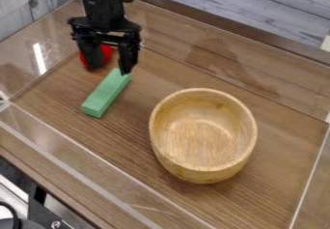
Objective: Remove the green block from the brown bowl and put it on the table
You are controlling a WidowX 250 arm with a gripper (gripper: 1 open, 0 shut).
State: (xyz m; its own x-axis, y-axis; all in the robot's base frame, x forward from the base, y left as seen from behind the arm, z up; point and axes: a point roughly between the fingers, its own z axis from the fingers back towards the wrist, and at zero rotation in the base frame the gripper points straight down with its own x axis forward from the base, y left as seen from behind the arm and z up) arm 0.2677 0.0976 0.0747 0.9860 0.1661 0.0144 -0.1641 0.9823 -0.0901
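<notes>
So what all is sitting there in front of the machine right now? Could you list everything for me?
green block: one, bright green, lying flat on the table left of the bowl, not in it
brown bowl: one, light tan wood, on the table right of centre, nothing inside it
red object: one, red, behind the gripper at the upper left; too hidden to say what it is
table: one, brown wood grain, glossy, with clear plastic walls along its edges
grey planks: pale grey boards behind the table, along the top
gripper: one, black, on the arm at the upper left, jaws open, above the far end of the green block, holding nothing
</notes>
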